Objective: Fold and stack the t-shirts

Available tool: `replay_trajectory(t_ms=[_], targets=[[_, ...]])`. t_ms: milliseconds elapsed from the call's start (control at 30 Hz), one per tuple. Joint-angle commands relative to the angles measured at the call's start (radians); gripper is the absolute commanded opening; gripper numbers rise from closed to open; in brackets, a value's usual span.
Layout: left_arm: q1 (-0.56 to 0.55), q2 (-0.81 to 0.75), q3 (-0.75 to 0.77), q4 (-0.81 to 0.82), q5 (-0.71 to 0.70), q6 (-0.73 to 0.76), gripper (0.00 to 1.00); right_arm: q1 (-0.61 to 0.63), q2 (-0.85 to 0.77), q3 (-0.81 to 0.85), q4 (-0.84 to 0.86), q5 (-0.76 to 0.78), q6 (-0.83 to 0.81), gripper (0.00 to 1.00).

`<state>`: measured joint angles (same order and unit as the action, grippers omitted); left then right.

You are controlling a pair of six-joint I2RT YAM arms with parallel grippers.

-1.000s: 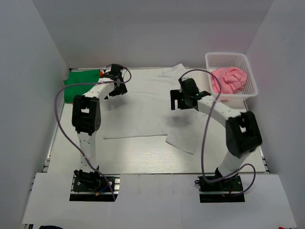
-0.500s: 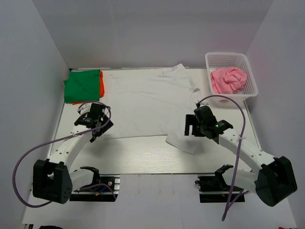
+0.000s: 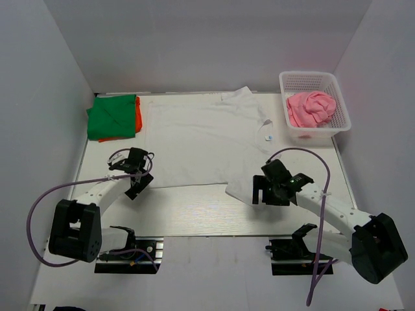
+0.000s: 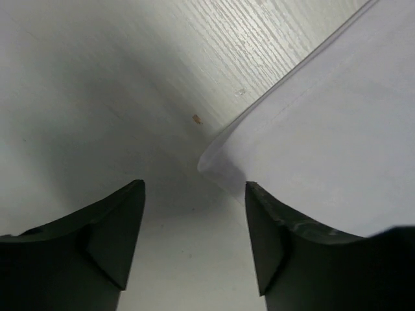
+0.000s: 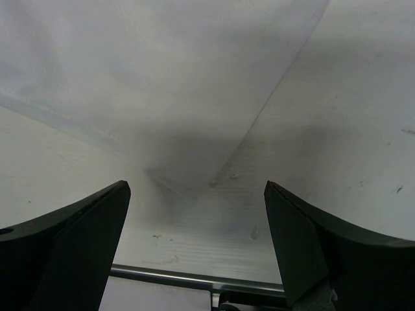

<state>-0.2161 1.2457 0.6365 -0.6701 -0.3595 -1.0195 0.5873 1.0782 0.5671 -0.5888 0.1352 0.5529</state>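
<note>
Both sets of jaws have swung back from the far side and now sit low at the near edge of the white t-shirt [image 3: 201, 136], which lies spread flat on the surface [image 3: 194, 214]. The left jaws stand apart, with the shirt's near-left corner just ahead of their gap. The right jaws gape wide, with the near-right corner just ahead. The green t-shirt [image 3: 110, 116] lies on the orange t-shirt [image 3: 138, 114] at far left. The pink t-shirt [image 3: 311, 107] sits in the basket [image 3: 343, 124] at far right.

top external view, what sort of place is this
Most likely a robot lab test cell: plain white walls box in a table, two arms are bolted to its near edge, and a white t-shirt lies spread beside a mesh basket.
</note>
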Motion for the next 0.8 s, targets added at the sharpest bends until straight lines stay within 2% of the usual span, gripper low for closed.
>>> replay_trajectory(t_ms=[0, 233, 267, 367, 400, 500, 533, 567, 633, 667, 767], targets=[[0.001, 0.043, 0.031, 0.058, -0.006, -0.017, 0.71, 0.022, 0.014, -0.001, -0.028, -0.022, 0.038, 0.9], [0.001, 0.083, -0.004, 0.15, 0.016, -0.002, 0.3, 0.068, 0.089, -0.016, 0.01, -0.02, 0.062, 0.9], [0.001, 0.083, -0.014, 0.15, 0.016, -0.002, 0.2, 0.072, 0.094, -0.015, 0.02, -0.013, 0.068, 0.9], [0.001, 0.104, -0.014, 0.147, 0.016, -0.002, 0.05, 0.08, 0.118, -0.003, 0.035, 0.015, 0.097, 0.79], [0.001, 0.104, -0.005, 0.133, 0.005, -0.002, 0.02, 0.082, 0.12, 0.0, 0.035, 0.026, 0.111, 0.75], [0.001, 0.104, -0.004, 0.124, -0.018, -0.002, 0.0, 0.08, 0.127, -0.006, 0.056, 0.023, 0.125, 0.52], [0.001, 0.095, 0.006, 0.124, -0.018, 0.01, 0.0, 0.08, 0.132, -0.004, 0.063, 0.02, 0.131, 0.33], [0.001, 0.095, 0.006, 0.124, -0.018, 0.01, 0.0, 0.08, 0.134, -0.003, 0.066, 0.024, 0.136, 0.21], [0.001, 0.086, 0.015, 0.124, -0.028, 0.028, 0.0, 0.08, 0.132, 0.008, 0.069, 0.02, 0.131, 0.03], [0.001, 0.086, 0.015, 0.124, -0.029, 0.029, 0.0, 0.078, 0.129, 0.014, 0.072, 0.026, 0.127, 0.0], [-0.008, 0.055, 0.025, 0.124, -0.029, 0.039, 0.0, 0.078, 0.114, 0.054, 0.087, 0.021, 0.099, 0.0]])
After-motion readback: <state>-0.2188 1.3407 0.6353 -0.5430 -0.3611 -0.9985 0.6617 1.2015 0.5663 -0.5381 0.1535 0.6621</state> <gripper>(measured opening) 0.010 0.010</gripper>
